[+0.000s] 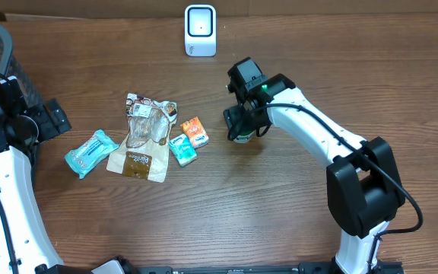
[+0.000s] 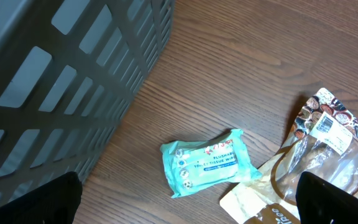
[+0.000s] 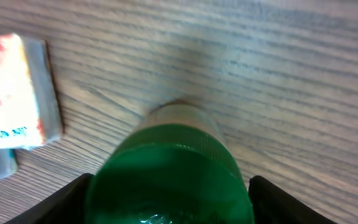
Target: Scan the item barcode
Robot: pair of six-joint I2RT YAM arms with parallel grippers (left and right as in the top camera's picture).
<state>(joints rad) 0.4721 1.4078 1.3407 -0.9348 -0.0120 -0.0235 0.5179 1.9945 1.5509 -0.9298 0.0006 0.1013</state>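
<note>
- wooden table (image 1: pixel 280 221): a green-capped bottle (image 3: pixel 169 174) sits between the right fingers (image 3: pixel 67 199); i cannot tell whether they grip it.
- left fingers (image 2: pixel 36 199) gape wide, empty.
- grip below the cap, then turn its label toward the scanner (image 1: pixel 200 30).

left gripper (image 2: pixel 188 196): jaws wide apart | right arm (image 1: pixel 314 129): reaching forward-left; right gripper (image 1: pixel 243 131): pointing down, jaws parted

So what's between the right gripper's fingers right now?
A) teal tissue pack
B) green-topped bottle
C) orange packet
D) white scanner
B: the right wrist view shows the green-topped bottle filling the gap between the right gripper fingers, one finger on each side of it.
</note>
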